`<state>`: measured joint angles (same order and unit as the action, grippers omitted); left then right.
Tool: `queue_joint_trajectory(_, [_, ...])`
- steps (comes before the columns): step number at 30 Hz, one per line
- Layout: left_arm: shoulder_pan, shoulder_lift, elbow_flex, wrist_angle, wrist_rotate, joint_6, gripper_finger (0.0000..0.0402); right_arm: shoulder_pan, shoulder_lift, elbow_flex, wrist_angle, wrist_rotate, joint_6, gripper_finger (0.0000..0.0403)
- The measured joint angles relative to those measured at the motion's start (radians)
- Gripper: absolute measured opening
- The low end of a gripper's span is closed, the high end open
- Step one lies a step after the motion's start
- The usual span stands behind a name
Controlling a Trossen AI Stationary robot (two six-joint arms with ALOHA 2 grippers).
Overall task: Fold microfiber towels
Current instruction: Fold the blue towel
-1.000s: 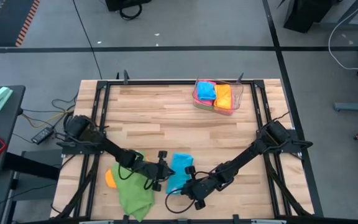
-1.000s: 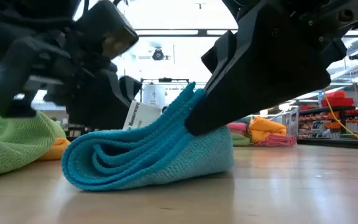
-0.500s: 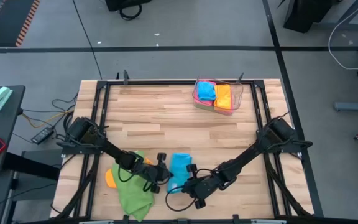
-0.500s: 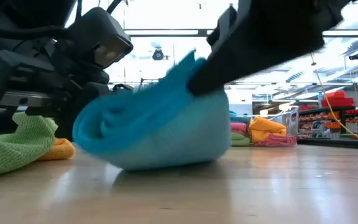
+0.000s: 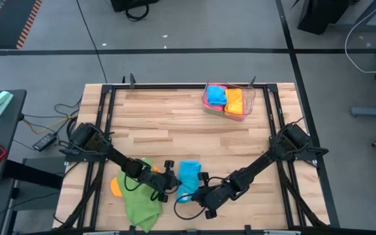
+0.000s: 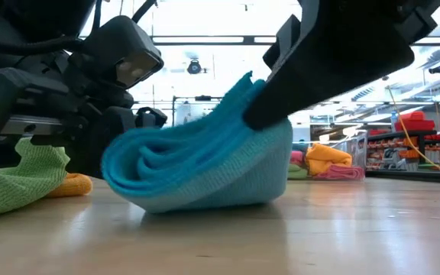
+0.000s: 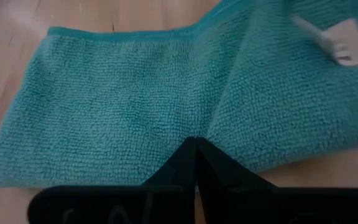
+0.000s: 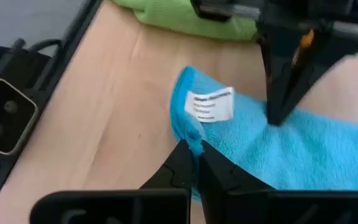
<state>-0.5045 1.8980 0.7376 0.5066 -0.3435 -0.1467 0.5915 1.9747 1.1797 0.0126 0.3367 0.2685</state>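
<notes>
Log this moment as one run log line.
stage: folding blue towel | left gripper: shut on towel | right gripper: shut on towel | green towel: unfolded

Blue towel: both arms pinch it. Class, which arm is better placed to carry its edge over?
Probably the right: its fingers pinch the blue towel at its raised, tagged corner; the left fingers pinch lower.

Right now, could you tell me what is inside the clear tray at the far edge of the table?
The clear tray holds folded towels: a blue towel, an orange towel and pink cloth below them. Anything deeper is covered.
</notes>
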Motion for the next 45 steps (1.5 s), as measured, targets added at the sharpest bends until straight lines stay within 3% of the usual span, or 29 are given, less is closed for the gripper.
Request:
queue_joint_trajectory(10, [0.0, 0.0, 0.0, -0.002, -0.001, 0.001, 0.0021, -0.008, -0.031, 0.0, -0.019, 0.01, 0.04, 0.0015])
queue_joint_trajectory(18, [0.0, 0.0, 0.0, -0.003, -0.001, 0.004, 0.0014, -0.014, -0.071, 0.001, -0.045, 0.127, 0.063, 0.0015])
queue_joint_trajectory(28, [-0.015, -0.013, -0.001, 0.019, -0.027, 0.054, 0.0024, -0.025, -0.071, 0.001, -0.119, 0.145, 0.118, 0.0015])
queue_joint_trajectory(34, [-0.03, -0.027, -0.001, -0.014, -0.1, 0.056, 0.0017, -0.027, -0.071, 0.001, -0.14, 0.146, 0.14, 0.0015])
queue_joint_trajectory(41, [-0.047, -0.062, -0.002, -0.058, -0.291, 0.065, 0.0011, -0.025, -0.071, 0.001, -0.163, 0.146, 0.167, 0.0015])
queue_joint_trajectory(45, [-0.033, -0.052, -0.002, -0.078, -0.295, 0.054, 0.0026, -0.026, -0.071, 0.001, -0.183, 0.162, 0.194, 0.0015])
